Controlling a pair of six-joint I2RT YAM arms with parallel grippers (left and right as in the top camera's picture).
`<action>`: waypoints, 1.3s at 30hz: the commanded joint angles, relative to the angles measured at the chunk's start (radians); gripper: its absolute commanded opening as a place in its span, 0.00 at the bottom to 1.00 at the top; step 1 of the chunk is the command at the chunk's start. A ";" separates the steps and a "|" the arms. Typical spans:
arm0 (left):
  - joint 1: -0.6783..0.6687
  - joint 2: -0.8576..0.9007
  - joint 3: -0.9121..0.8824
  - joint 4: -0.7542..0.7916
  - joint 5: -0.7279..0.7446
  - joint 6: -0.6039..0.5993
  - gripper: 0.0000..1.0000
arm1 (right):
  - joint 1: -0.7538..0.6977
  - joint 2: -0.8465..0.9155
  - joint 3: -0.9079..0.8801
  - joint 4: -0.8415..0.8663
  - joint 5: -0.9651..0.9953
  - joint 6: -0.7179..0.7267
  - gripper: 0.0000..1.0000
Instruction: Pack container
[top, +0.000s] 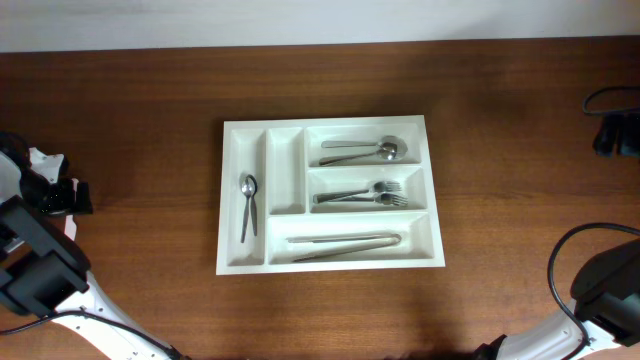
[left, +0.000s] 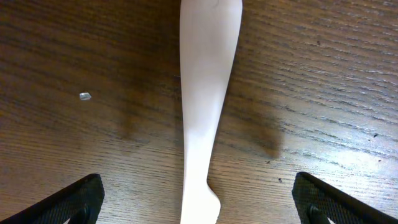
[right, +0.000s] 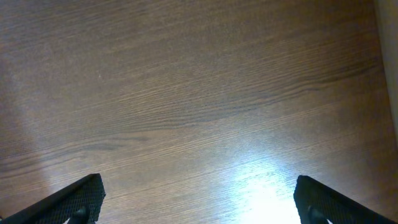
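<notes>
Sitting in the middle of the wooden counter (top: 130, 120), the white container (top: 245, 145) lies flat, well apart from both arms at the lower corners. Its leftmost narrow compartment holds two teaspoons (top: 248, 205). Of the three wide ones, the far one holds spoons (top: 365, 151), the middle one forks (top: 365, 195) and the near one long cutlery (top: 345, 243). The left hand (left: 199, 205) is spread wide and grips nothing; a smooth white shape (left: 202, 93) that I cannot identify runs between its fingers. The right hand (right: 199, 199) is equally wide and empty above bare wood.
</notes>
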 joint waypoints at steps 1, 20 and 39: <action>0.004 -0.012 -0.014 0.005 0.018 0.021 0.99 | -0.006 -0.002 0.000 0.000 0.002 0.008 0.99; 0.005 -0.010 -0.056 0.040 0.019 0.024 0.99 | -0.006 -0.002 0.000 0.000 0.002 0.008 0.99; 0.005 -0.009 -0.072 0.083 0.019 0.035 0.99 | -0.006 -0.002 0.000 0.000 0.002 0.008 0.99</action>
